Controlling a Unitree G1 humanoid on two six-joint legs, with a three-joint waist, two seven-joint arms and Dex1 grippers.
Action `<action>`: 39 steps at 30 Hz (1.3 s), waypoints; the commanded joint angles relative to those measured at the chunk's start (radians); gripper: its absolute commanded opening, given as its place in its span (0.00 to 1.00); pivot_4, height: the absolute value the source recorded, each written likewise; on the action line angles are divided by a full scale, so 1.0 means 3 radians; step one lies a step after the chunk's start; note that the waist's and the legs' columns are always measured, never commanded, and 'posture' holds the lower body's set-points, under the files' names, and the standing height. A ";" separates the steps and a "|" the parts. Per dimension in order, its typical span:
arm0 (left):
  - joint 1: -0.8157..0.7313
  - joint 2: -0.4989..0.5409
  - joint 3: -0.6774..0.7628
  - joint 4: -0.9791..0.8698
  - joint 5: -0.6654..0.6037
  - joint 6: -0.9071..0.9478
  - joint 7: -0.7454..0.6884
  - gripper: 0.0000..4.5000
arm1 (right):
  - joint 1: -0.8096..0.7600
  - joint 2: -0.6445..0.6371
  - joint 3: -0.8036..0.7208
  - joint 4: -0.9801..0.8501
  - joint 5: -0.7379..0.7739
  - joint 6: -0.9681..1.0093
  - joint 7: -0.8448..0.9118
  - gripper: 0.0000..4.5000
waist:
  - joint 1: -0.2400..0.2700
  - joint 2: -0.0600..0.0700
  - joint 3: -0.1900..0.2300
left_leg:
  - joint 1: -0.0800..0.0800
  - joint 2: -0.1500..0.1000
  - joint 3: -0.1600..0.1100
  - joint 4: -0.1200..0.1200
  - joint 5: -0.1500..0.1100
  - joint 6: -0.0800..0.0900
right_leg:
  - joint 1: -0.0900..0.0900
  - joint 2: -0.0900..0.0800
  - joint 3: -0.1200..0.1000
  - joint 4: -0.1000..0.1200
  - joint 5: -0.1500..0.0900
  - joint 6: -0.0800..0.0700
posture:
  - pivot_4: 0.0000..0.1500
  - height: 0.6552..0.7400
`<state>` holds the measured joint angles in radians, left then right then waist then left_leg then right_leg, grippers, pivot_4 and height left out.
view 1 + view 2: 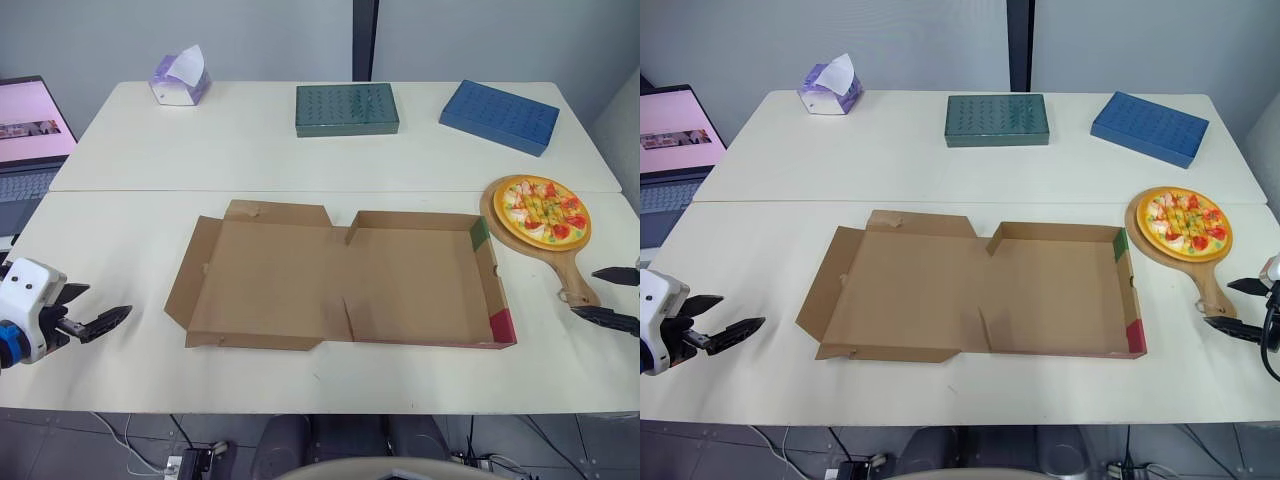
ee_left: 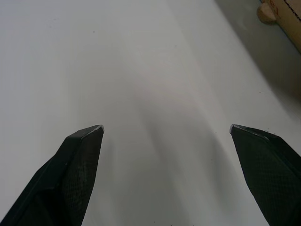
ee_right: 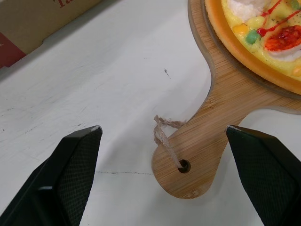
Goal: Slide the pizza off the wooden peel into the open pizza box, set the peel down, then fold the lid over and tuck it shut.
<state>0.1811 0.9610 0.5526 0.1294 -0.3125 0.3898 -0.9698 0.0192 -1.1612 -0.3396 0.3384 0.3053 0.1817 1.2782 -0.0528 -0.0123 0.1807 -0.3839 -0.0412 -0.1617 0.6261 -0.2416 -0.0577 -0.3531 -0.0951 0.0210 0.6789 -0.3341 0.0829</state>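
- From the head camera, you are looking down at a white table (image 1: 300, 160). The brown pizza box (image 1: 400, 285) is lying open in the middle of it, with both halves spread out flat.
- The pizza (image 1: 545, 210) is sitting on the round end of the wooden peel (image 1: 575, 278), just beside the right side of the box. The handle of the peel is pointing back toward the robot.
- Your right gripper (image 1: 583, 292) is hanging at the tip of that handle. Its fingers are spread wide, one on each side.
- Your left gripper (image 1: 108, 300) is hovering near the front left of the table, well apart from the box. Its fingers are spread apart and are holding nothing.
- A tissue box (image 1: 180, 80), a green box (image 1: 346, 109) and a blue box (image 1: 498, 116) are sitting along the far side. A laptop (image 1: 30, 140) with a pink screen is standing off to the left.
- From the left wrist, you are seeing two black fingers (image 2: 75, 169) spread wide over bare table, with nothing between them. A corner of the pizza box is peeking in at the edge.
- From the right wrist, you are seeing the fingers (image 3: 70, 174) spread wide again. The end of the handle, with its hole and a bit of string (image 3: 162, 134), is lying between them and is touching neither one. The pizza is sitting on the peel beyond it, and a corner of the box with red print is lying nearby.
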 commanded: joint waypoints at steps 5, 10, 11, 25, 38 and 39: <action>0.0003 0.0089 0.0051 -0.0020 -0.0067 0.0007 -0.0180 1.00 | 0.0081 -0.0022 -0.0204 -0.0139 0.0029 -0.0018 -0.0048 1.00 | 0.0003 0.0000 0.0000 | 0.0000 0.0000 0.0000 0.0000 0.0000 0.0000 | 0.0000 0.0000 0.0000 0.0000 0.0000 0.0000 | 1.00 1.00; -0.0073 0.0050 0.0101 0.0034 -0.0119 -0.0019 -0.0245 1.00 | 0.0108 0.0005 -0.0269 -0.0168 0.0039 0.0000 -0.0119 1.00 | 0.0005 -0.0001 0.0001 | 0.0000 0.0000 0.0000 0.0000 0.0000 0.0000 | 0.0000 0.0000 0.0000 -0.0001 0.0000 0.0000 | 1.00 1.00; -0.0092 0.0048 0.0113 0.0041 -0.0145 0.0010 -0.0259 1.00 | 0.0109 0.0005 -0.0272 -0.0171 0.0040 0.0009 -0.0125 1.00 | 0.0005 -0.0001 0.0001 | 0.0000 0.0000 0.0000 0.0000 0.0000 -0.0001 | 0.0000 0.0000 0.0000 -0.0001 0.0000 0.0000 | 1.00 1.00; -0.0211 0.0070 0.0189 0.0170 -0.0316 0.0088 -0.0296 1.00 | 0.0041 0.0027 -0.0317 -0.0083 0.0063 0.0087 -0.0237 1.00 | 0.0008 0.0000 0.0002 | 0.0000 0.0000 0.0001 -0.0001 0.0000 -0.0001 | -0.0001 0.0000 0.0001 -0.0001 0.0000 0.0000 | 1.00 1.00; -0.0112 0.0097 0.0194 -0.0956 -0.0965 0.0742 -0.0562 1.00 | 0.0270 0.0019 -0.0415 -0.0103 0.0003 0.0034 -0.0227 1.00 | 0.0040 -0.0002 0.0004 | -0.0001 0.0001 0.0001 -0.0001 -0.0001 -0.0002 | 0.0000 0.0000 0.0002 -0.0003 0.0000 0.0000 | 1.00 1.00; -0.0203 0.0093 0.0072 -0.1145 -0.1038 0.0800 -0.0553 1.00 | 0.0305 0.0019 -0.0446 -0.0132 0.0013 0.0045 -0.0223 1.00 | 0.0057 -0.0001 0.0005 | -0.0001 0.0001 0.0002 0.0000 -0.0001 -0.0002 | 0.0001 0.0000 0.0002 -0.0004 0.0000 0.0000 | 1.00 1.00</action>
<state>0.1529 0.9628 0.6085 -0.1119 -0.5709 0.6038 -1.1300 0.1071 -1.1421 -0.4232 0.3199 0.2982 0.2022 1.2078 -0.0357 -0.0126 0.1822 -0.3842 -0.0411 -0.1609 0.6262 -0.2419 -0.0582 -0.3529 -0.0952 0.0219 0.6776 -0.3341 0.0829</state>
